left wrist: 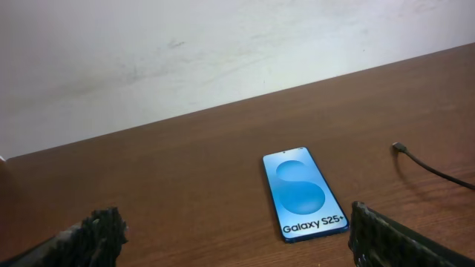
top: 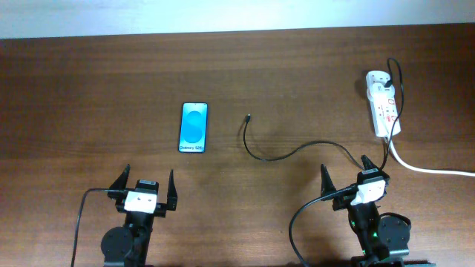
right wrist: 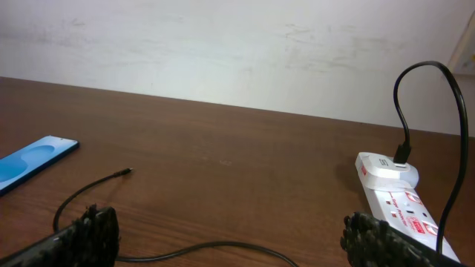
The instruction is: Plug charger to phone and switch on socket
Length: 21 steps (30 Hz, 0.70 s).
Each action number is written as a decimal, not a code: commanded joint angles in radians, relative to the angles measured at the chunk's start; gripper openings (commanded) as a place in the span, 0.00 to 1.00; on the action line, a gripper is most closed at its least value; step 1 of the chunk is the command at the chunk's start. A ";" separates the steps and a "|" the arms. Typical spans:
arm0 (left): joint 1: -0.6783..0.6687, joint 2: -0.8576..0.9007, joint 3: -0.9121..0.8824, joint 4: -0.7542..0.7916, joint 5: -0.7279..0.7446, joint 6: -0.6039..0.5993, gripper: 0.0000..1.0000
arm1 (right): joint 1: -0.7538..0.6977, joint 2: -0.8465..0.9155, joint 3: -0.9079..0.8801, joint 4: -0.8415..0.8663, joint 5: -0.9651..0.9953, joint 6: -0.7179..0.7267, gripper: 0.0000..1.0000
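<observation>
Both fingers of the left gripper point(top: 148, 172) stand wide apart, and we see nothing held between them. It sits at the near edge of the wooden table point(top: 89, 81). A little beyond it the phone point(top: 194, 127) lies flat, its screen up and lit blue, with the black text at its near end. To the right of the phone, apart from it, lies the connector tip point(top: 249, 117) of the charger point(top: 256, 156). We follow the black cable as it curves toward the right gripper point(top: 344, 169), whose fingers are also spread and empty. At the far right lies the socket point(top: 382, 104), with a white adapter point(top: 377, 78) plugged in its far end. Its thick white cord point(top: 430, 169) runs off to the right.
</observation>
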 commanded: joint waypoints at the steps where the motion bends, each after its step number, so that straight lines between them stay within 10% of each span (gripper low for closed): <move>1: -0.004 -0.009 -0.004 -0.002 -0.007 0.016 0.99 | 0.010 -0.013 -0.005 -0.006 0.010 0.005 0.98; 13: -0.004 0.039 0.068 0.020 -0.019 -0.057 0.99 | 0.010 -0.013 -0.005 -0.006 0.010 0.005 0.98; 21: -0.004 0.558 0.544 -0.082 0.001 -0.060 0.99 | 0.010 -0.013 -0.005 -0.006 0.010 0.005 0.98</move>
